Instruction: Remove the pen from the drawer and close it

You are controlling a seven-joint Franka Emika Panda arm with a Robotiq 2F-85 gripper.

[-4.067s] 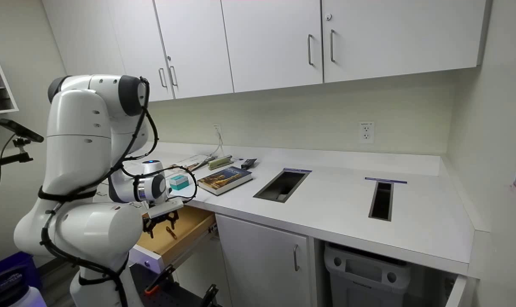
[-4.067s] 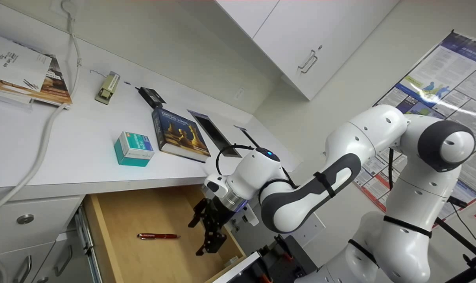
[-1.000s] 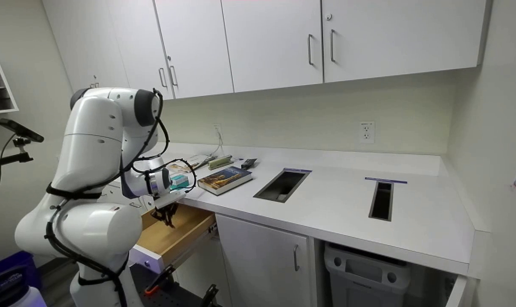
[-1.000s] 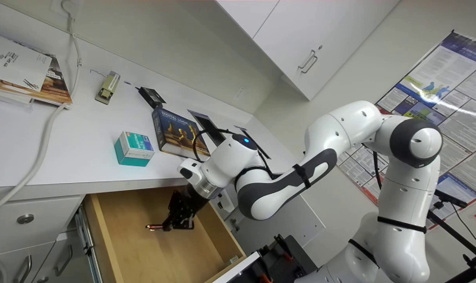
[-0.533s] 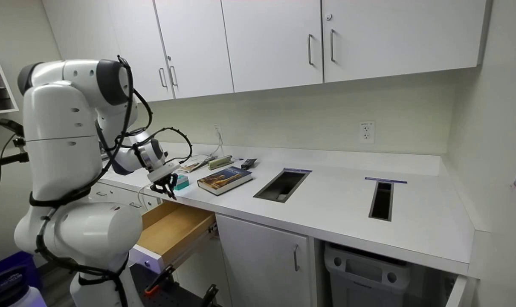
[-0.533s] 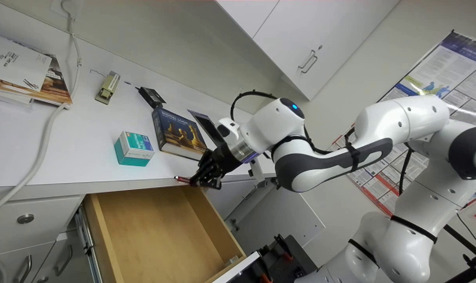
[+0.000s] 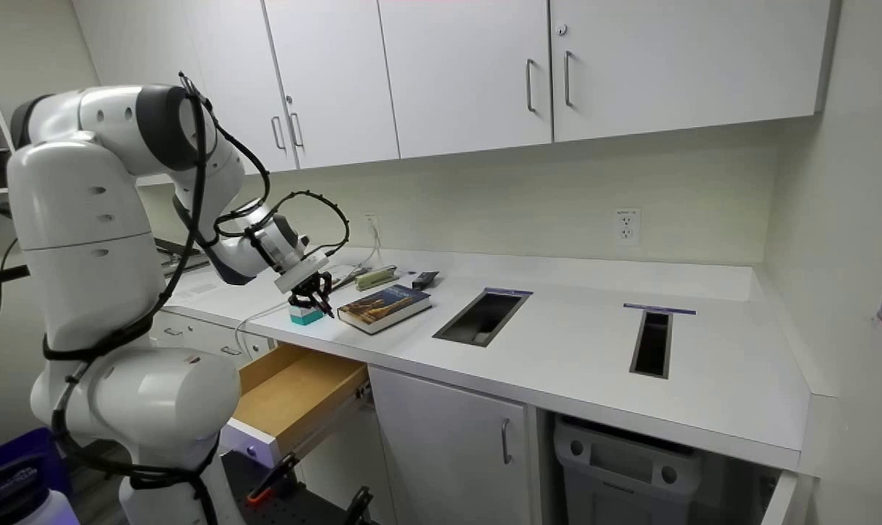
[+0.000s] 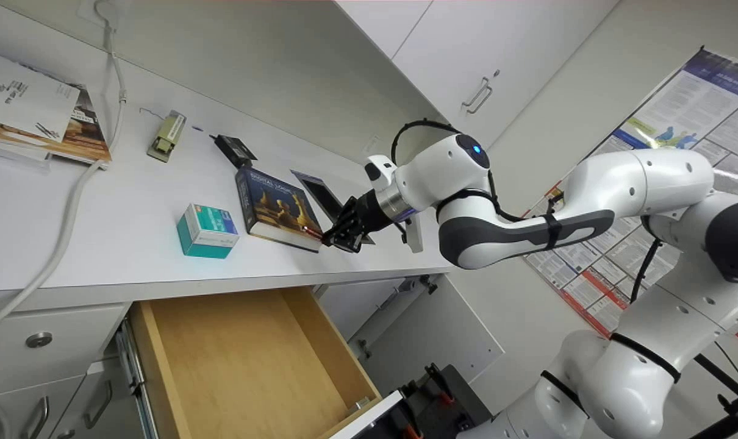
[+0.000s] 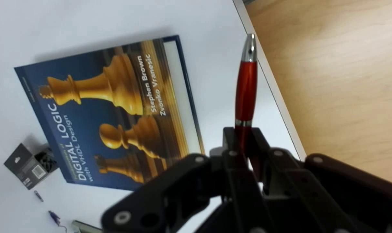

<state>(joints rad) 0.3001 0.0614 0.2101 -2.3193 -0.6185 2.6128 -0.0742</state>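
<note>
Gripper (image 9: pixel 244 139) has the red pen (image 9: pixel 247 87) pinched over the white bench (image 7: pixel 557 321) near its front edge, so 1 end's hidden. Drawer (image 8: pixel 259 360) is pulled out under that edge, cropped at the bottom in an exterior view; cupboards (image 7: pixel 463 73) hang above the back edge.

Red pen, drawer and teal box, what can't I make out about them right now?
Pen: gripped part hidden by the gripper in the wrist view.
Drawer: one front corner cut off by the bottom edge in an exterior view.
Teal box: lettering too small to read in an exterior view.
</note>
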